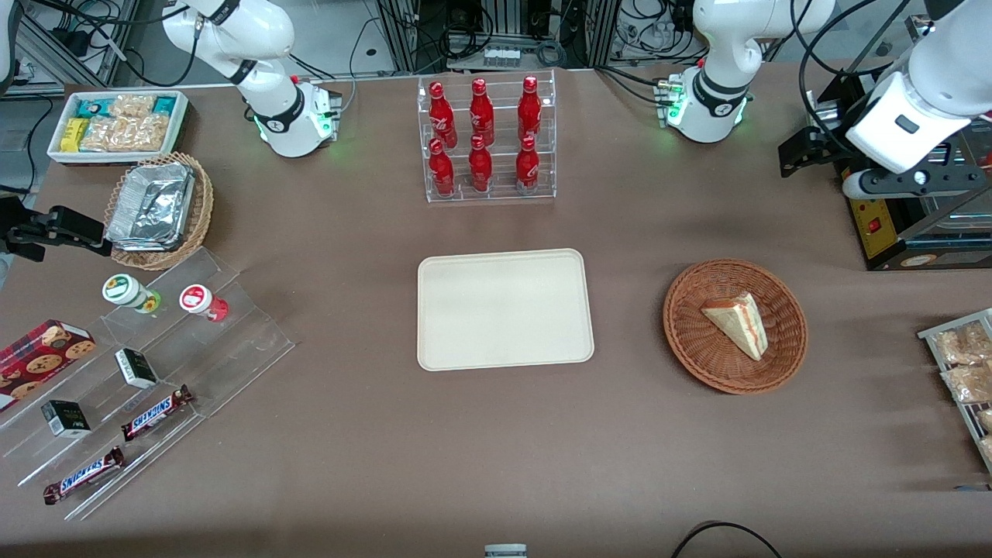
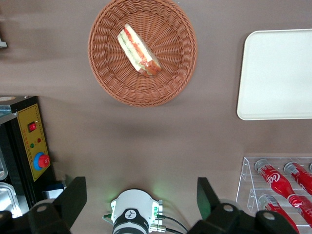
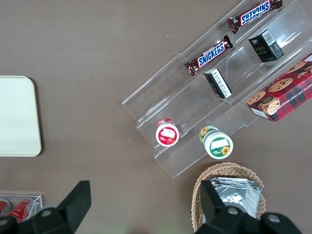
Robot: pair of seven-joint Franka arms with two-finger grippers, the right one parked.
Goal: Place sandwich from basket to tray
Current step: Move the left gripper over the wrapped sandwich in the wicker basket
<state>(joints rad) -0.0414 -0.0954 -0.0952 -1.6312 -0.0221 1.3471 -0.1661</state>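
Observation:
The sandwich (image 1: 736,324) is a pale bread wedge with red-orange and green filling, lying in the round reddish-brown wicker basket (image 1: 697,364). The cream tray (image 1: 504,310) lies bare beside the basket, toward the parked arm's end. My left gripper (image 1: 798,155) hangs high over the table near the working arm's end, farther from the front camera than the basket. It is open and empty. In the left wrist view the gripper (image 2: 140,187) stands wide open, well apart from the sandwich (image 2: 139,48), the basket (image 2: 112,83) and the tray (image 2: 278,73).
A clear rack of red bottles (image 1: 487,139) stands farther from the front camera than the tray. A black control box with a yellow panel (image 1: 883,232) sits under the gripper. A rack of snack packets (image 1: 965,364) lies at the working arm's table edge. The arm's base (image 2: 134,212) is nearby.

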